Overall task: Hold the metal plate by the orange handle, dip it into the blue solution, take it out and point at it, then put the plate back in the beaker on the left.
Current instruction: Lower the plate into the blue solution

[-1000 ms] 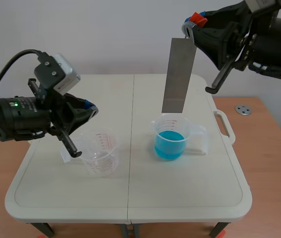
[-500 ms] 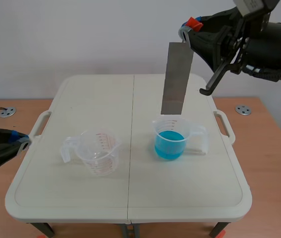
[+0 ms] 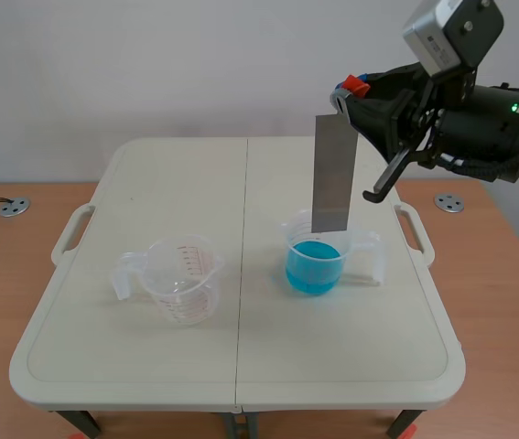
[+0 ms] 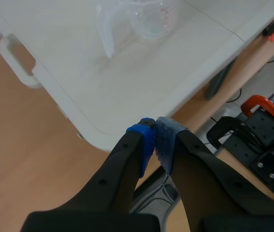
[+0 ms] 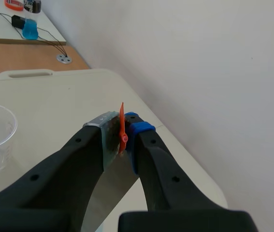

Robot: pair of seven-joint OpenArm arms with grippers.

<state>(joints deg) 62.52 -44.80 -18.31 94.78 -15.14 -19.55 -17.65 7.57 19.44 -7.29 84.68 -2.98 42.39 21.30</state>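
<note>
Steel plate (image 3: 334,174) has sunk to the blue beaker's (image 3: 314,267) rim — dip nearly begun — right hand (image 3: 348,93) pinching its orange handle (image 3: 358,86); left hand (image 4: 155,139), pressed together, has withdrawn.

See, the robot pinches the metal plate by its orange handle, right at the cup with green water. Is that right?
No, the water is blue, not green. The scene view shows the right gripper pinching the metal plate by its orange handle, right at the cup with blue water.
</note>
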